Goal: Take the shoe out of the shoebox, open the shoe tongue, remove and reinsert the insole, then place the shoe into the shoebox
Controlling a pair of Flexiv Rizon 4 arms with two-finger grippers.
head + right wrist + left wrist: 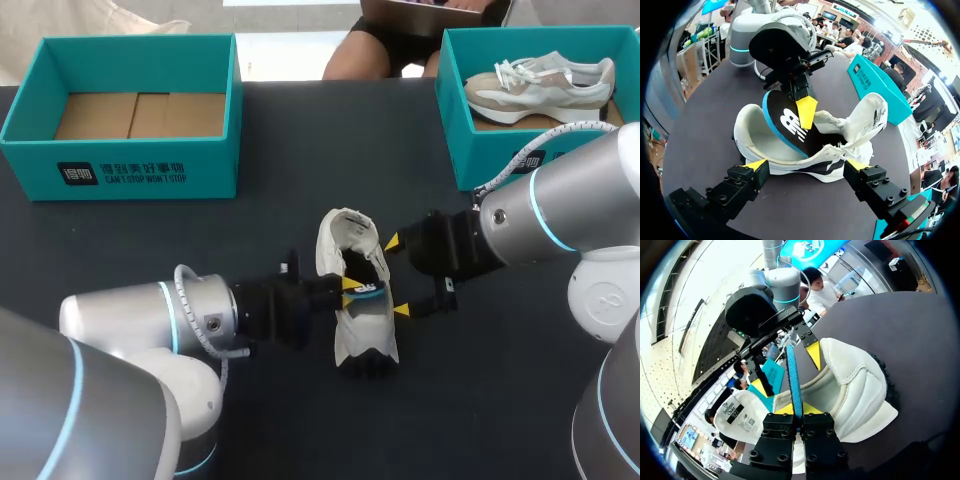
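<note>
Nearest me, in the lower centre of the frame, the shoe [365,335] lies on the dark table [120,250] with its opening towards the arms. The left gripper [355,288] comes in from the lower left. It is pinched tight on the thin edge of the insole [787,125], a black piece with a blue rim. One end of the insole is tucked down inside the shoe and the other stands up out of the opening.

The right gripper [397,277] comes in from the right with its fingers spread wide. Its two yellow tips sit at the shoe's side, touching it or just beside it. It grips nothing and looks to me like a brace.

So I take this as the insole step, part-way done. I can't tell from here whether the insole is on its way out or going back in. Either way, the next move calls for the shoe to be kept from sliding while the insole travels along the shoe's length without folding.

Further back, the left box [120,175] in the upper left holds only its cardboard [140,115] floor. The right box [495,160] in the upper right has a second shoe [540,85] lying in it on its side.
</note>
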